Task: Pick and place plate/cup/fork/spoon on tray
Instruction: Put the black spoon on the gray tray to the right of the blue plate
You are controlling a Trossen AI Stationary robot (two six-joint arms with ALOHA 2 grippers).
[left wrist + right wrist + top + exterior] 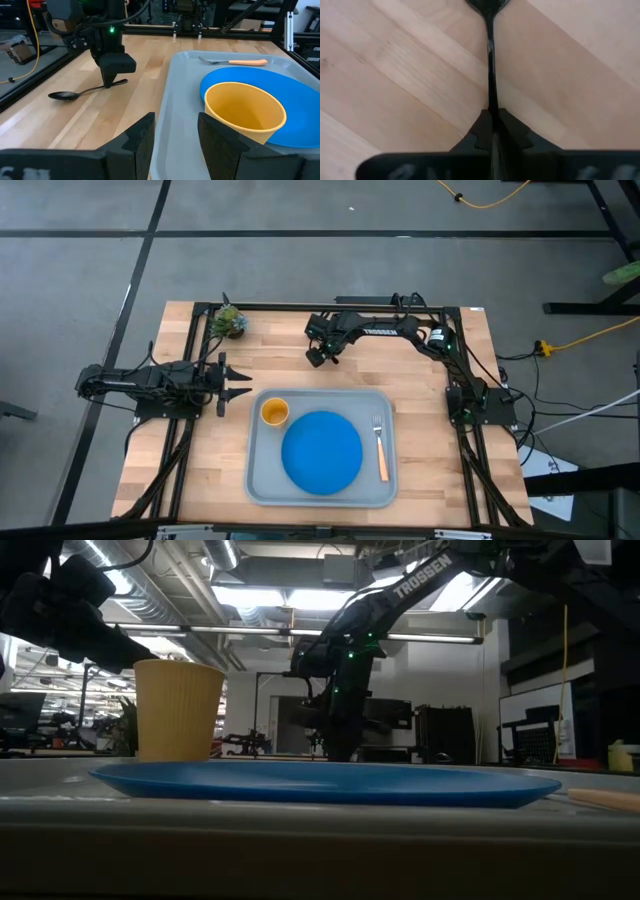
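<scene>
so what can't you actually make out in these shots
- Spoon, high view: hidden under the right gripper; only the wrist views show it.
- Spoon bowl, right wrist view: cut off by the picture's edge.
- Whether the spoon has left the wood: unclear in the high view.
- Fork, low view: only the handle end shows; the plate blocks the tines.
- Cup bottom, left wrist view: hidden behind a finger.

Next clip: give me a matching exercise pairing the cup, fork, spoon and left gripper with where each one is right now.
Things:
1. cup
2. fork
3. spoon
4. left gripper

Places:
A. on the bare wood, handle pinched between the right gripper's fingers
B. on the tray, on the plate's right in the high view
C. hanging open just off the tray's left edge
D. upright in the tray's far left corner

Pairs: 1-D, 2-B, 3-A, 4-C
</scene>
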